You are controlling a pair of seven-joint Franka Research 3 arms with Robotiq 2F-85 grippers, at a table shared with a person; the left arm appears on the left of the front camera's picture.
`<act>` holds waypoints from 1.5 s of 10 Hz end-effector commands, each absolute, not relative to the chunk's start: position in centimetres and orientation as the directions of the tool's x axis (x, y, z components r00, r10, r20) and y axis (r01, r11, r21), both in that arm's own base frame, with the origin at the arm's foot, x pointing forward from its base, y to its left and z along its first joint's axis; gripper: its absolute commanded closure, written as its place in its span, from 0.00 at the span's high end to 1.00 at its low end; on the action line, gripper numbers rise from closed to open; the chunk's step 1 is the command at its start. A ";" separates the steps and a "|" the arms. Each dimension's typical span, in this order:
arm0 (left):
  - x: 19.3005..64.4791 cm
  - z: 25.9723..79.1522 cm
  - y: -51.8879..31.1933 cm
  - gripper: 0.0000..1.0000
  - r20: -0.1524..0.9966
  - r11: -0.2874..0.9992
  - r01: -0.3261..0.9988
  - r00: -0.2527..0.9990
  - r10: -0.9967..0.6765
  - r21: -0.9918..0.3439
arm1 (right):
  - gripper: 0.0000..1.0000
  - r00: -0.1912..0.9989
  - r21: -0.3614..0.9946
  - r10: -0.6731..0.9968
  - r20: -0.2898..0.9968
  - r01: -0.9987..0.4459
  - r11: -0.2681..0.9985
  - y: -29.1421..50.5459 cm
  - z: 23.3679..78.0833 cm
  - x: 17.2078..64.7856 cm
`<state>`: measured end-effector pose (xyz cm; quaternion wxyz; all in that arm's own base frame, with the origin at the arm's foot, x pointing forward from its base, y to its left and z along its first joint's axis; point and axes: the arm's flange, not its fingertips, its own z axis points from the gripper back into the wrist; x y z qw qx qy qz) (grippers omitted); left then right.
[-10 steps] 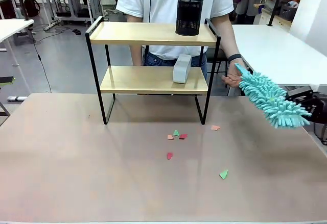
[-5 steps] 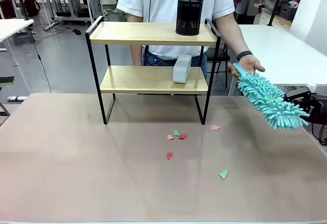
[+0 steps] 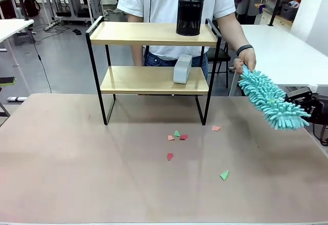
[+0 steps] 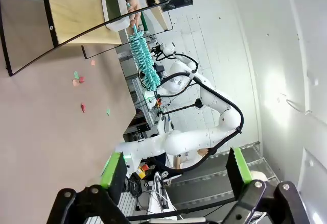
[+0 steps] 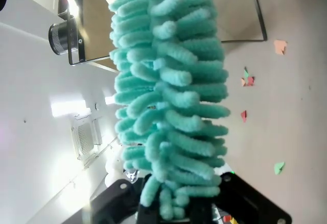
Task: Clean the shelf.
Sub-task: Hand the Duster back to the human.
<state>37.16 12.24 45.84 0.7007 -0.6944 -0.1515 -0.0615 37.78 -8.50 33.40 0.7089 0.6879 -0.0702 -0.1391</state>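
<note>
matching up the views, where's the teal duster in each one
Front view: teal duster at far right, beside the shelf.
Left wrist view: upper middle, hanging below the shelf's corner.
Right wrist view: close up through the centre.
Shared landmark: the black mesh cup on the top board.

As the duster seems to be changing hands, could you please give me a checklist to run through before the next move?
1. Right pincer grips the duster: ok, fluffy head sticks out from it.
2. Person's hand off the duster: not ok, it holds the far tip.
3. Left pincer free: ok, open, empty.
4. Shelf boards free for wiping: not ok, black mesh cup on top, grey box below.
5. Table tidy: not ok, paper scraps.
</note>
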 end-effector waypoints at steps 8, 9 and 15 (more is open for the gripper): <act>36.9 46.1 12.3 1.00 0.305 0.028 0.303 0.946 0.112 -0.952 | 0.95 0.958 0.997 -0.280 -0.066 0.077 0.030 -8.3 33.8 37.6; 36.9 46.1 12.3 1.00 0.305 0.028 0.303 0.946 0.112 -0.952 | 1.00 0.954 0.997 -0.294 -0.061 0.075 0.034 -8.5 34.1 37.4; 36.9 46.1 12.3 1.00 0.305 0.028 0.303 0.946 0.112 -0.952 | 1.00 0.908 0.999 -0.418 -0.032 0.024 -0.026 -9.4 41.3 30.6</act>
